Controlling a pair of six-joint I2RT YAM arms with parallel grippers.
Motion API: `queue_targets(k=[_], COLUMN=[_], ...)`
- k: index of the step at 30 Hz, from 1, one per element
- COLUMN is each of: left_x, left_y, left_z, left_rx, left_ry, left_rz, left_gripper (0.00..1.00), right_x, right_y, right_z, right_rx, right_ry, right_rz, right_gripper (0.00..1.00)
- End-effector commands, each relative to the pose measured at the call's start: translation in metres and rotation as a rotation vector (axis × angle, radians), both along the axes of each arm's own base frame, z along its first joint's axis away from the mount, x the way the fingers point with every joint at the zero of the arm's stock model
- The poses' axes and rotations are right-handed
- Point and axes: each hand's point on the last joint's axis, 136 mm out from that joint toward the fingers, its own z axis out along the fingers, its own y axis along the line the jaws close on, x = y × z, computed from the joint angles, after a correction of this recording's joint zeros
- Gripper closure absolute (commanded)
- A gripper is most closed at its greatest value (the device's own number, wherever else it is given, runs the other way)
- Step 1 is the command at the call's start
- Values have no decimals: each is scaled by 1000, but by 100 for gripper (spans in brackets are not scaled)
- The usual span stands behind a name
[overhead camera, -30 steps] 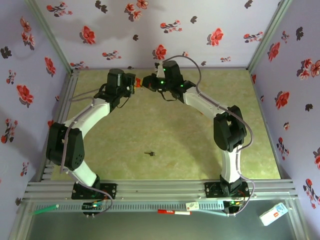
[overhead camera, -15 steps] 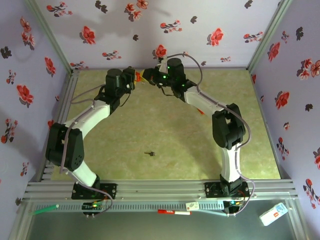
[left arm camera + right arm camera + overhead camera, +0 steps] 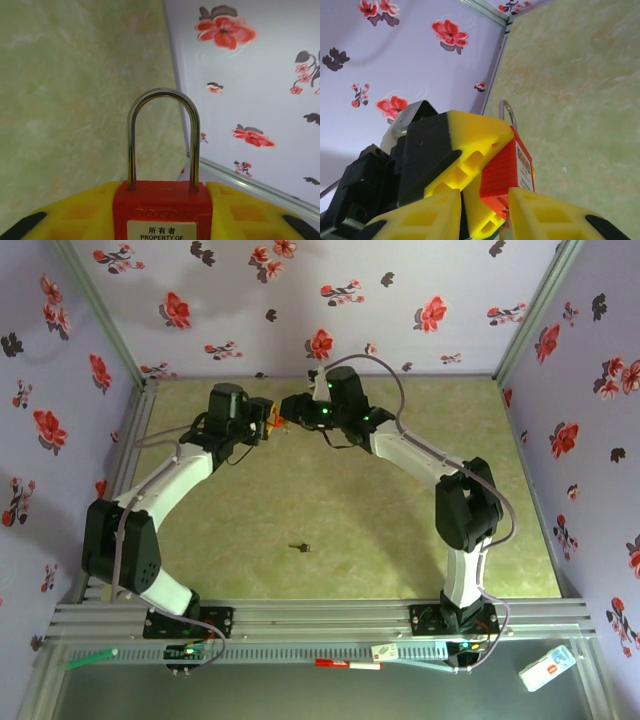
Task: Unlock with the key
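Overhead, two arms reach to the far side of a green bench (image 3: pixel 380 530), and their jaws come together near the flowered back wall (image 3: pixel 300 310). The left jaws are partly closed on a red padlock (image 3: pixel 160 212), with a yellow finger (image 3: pixel 75 212) against each side of its body. Its steel shackle (image 3: pixel 162 95) points up, both legs seated. The right jaws stand parted, their yellow fingers (image 3: pixel 420 220) either side of the padlock's lower corner; whether they touch it is unclear. The small dark key (image 3: pixel 300 547) lies alone on the bench, well apart, nearer the arm bases.
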Motion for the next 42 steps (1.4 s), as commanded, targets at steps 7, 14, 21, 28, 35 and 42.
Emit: queue_targets(k=[7, 14, 21, 28, 35, 42], left_x=[-8, -5, -4, 1, -1, -26], left_y=[5, 2, 5, -2, -35, -82], left_z=[26, 28, 26, 35, 45, 46], left_rx=[-16, -9, 2, -16, -86, -83], left_ry=[-46, -48, -48, -68, -89, -52], left_rz=[-79, -101, -93, -106, -185, -325], left_gripper=[100, 100, 100, 100, 100, 100], right_x=[-30, -35, -38, -37, -38, -28], right_y=[-12, -16, -17, -12, 6, 29], right_z=[-19, -20, -21, -28, -36, -27], right_rx=[-61, -91, -112, -143, -217, -306], right_ry=[16, 8, 2, 5, -52, -200], right_rz=[50, 49, 52, 65, 108, 124], right_gripper=[66, 70, 85, 100, 100, 100])
